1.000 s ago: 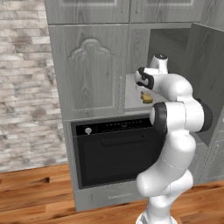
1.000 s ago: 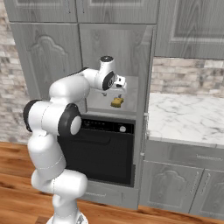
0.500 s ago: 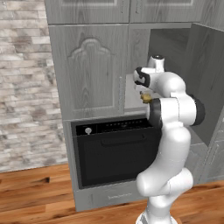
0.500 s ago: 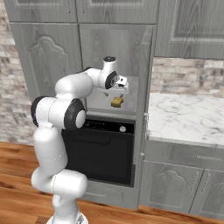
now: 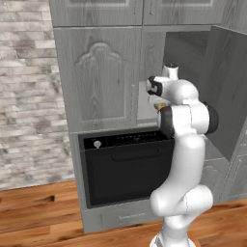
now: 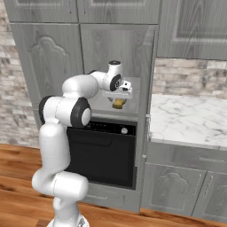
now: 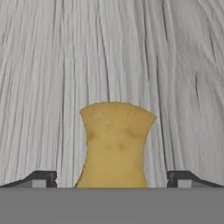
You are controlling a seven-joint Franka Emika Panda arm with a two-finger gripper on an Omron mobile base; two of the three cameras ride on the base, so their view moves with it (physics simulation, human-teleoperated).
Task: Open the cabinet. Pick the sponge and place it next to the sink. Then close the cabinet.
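Tool (image 7: 112, 177) jaws spread wide — straddling the sponge (image 7: 116, 144), not gripping it.

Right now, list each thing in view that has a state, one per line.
cabinet: right door swung open, left door shut
sponge: lying on the cabinet shelf, not gripped
gripper: open, one fingertip on each side of the sponge
oven: door shut

White arm bent at the elbow, forearm reaching forward at mid height; gripper (image 6: 119, 95) pointing downward, jaws spread wide, fingertips (image 7: 41, 178) well apart
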